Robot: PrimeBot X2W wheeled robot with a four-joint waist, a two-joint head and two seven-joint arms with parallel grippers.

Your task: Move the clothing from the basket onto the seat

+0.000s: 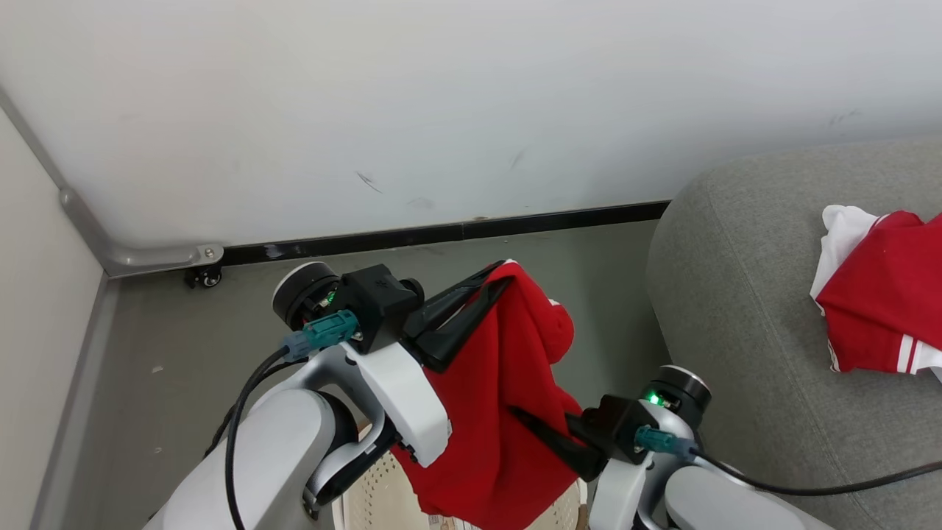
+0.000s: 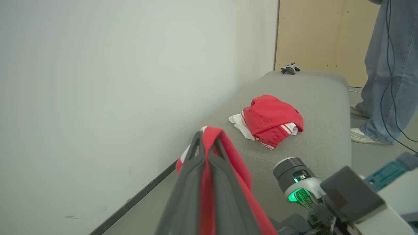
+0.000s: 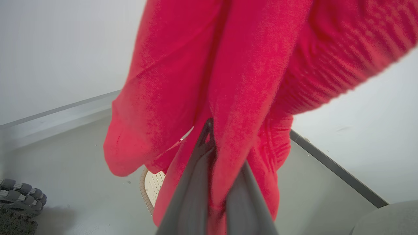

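Our left gripper (image 1: 505,272), mid-frame, is closed tight; our right gripper (image 1: 525,421), lower centre, is closed tight too.

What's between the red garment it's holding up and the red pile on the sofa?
Between the held garment and the pile: only a strip of floor and bare sofa, in the head view.
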